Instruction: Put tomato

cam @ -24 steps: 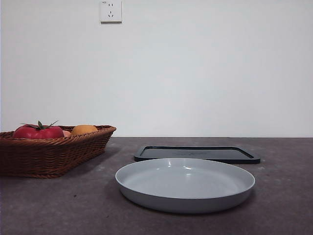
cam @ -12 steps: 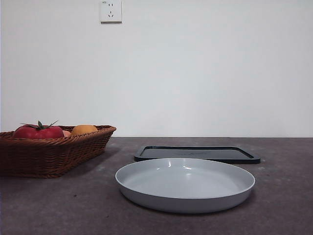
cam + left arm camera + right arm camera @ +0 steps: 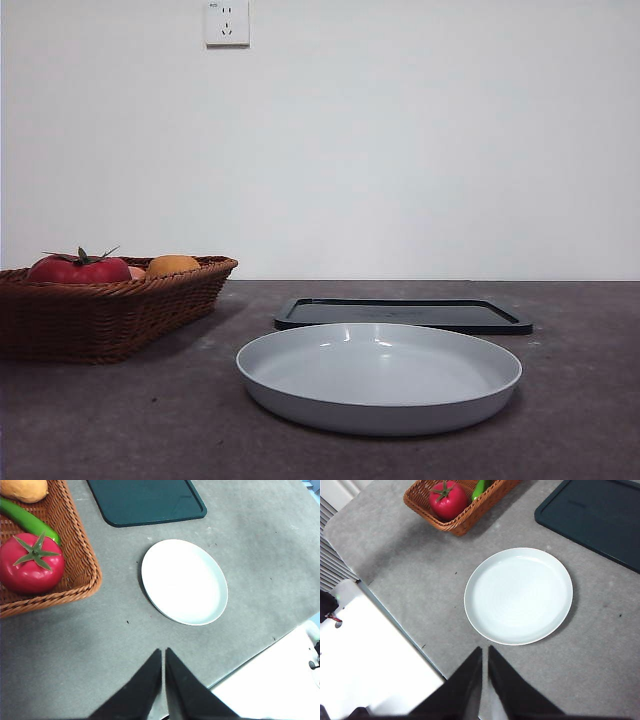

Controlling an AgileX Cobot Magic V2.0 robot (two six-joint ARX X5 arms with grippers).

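Observation:
The glossy red tomato (image 3: pixel 78 268) with a green spiky stem lies in a brown wicker basket (image 3: pixel 110 315) at the left of the table. It also shows in the left wrist view (image 3: pixel 31 569) and the right wrist view (image 3: pixel 448 499). A white round plate (image 3: pixel 378 375) stands empty in the middle, seen too from the left wrist (image 3: pixel 184 581) and right wrist (image 3: pixel 518 595). My left gripper (image 3: pixel 163 652) is shut, high above the table near its front edge. My right gripper (image 3: pixel 484 650) is shut, also high above the front edge. Neither holds anything.
A dark tray (image 3: pixel 403 314) lies behind the plate. In the basket an orange round fruit (image 3: pixel 171 265), a green vegetable (image 3: pixel 30 521) and a small pinkish fruit (image 3: pixel 136 272) lie beside the tomato. The table's front edge (image 3: pixel 400 630) is below both grippers.

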